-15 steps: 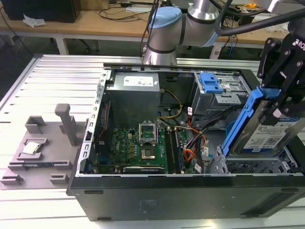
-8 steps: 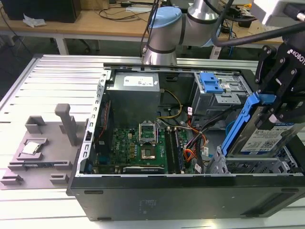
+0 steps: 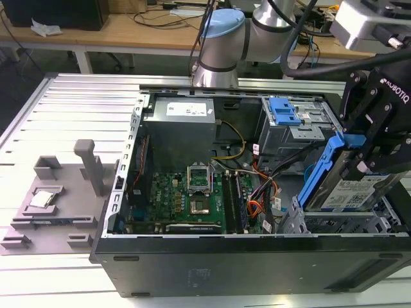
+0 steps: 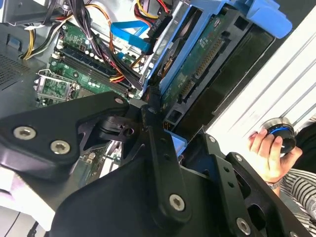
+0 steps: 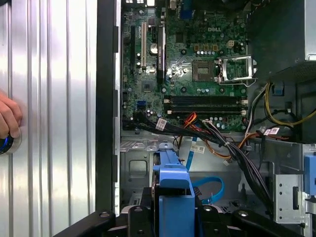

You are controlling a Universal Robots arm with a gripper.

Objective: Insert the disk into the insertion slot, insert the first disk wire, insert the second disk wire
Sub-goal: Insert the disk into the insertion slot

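one gripper [image 3: 359, 154]: clamped on the disk [image 3: 347, 191] by its blue frame
disk: upright, lower edge at the insertion slot [image 3: 308, 222]
room: wires [image 3: 270, 192] close beside

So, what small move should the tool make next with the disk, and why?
Probably ease the disk straight down into the insertion slot: the tool holds it upright, lower edge down at the slot, upper edge well above it.

Open computer case [image 3: 244, 266], green motherboard [image 3: 180, 199], power supply [image 3: 180, 131] (grey box), fixture tray [image 3: 58, 208] alongside
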